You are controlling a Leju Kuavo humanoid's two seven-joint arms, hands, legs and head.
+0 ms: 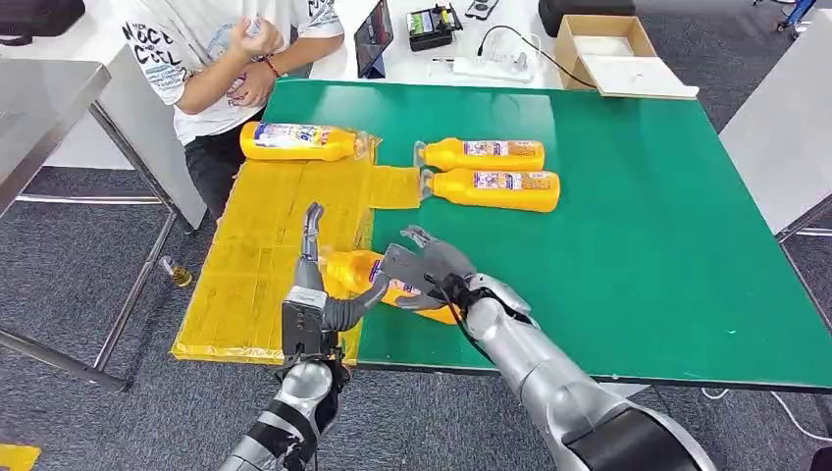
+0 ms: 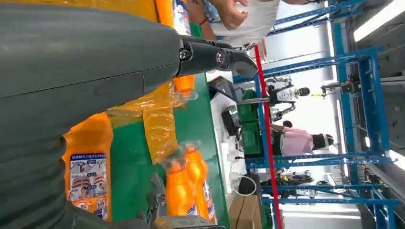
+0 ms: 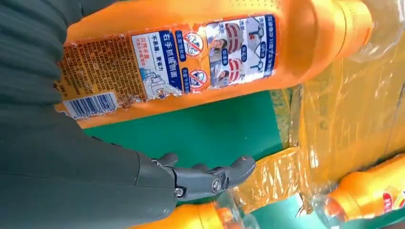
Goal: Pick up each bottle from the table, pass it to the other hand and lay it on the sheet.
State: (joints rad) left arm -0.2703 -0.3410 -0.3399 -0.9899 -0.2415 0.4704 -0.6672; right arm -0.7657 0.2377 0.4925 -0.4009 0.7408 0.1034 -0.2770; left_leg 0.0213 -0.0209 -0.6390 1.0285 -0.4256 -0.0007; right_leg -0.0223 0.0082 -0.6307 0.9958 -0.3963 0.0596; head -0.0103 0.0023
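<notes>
Orange bottle (image 1: 378,278) under open right hand (image 1: 429,270), left hand (image 1: 314,280) alongside

I see a green-topped rectangular table (image 1: 638,245). A crinkled yellow plastic sheet (image 1: 265,255) covers its left edge, with one orange label-wrapped bottle (image 1: 294,141) lying near the far left corner. Two more orange bottles (image 1: 491,172) lie side by side on the bare green, just beside the sheet's edge.

Four orange bottles (image 1: 495,189) lying flat, one (image 1: 299,141) on yellow sheet (image 1: 265,255)
</notes>
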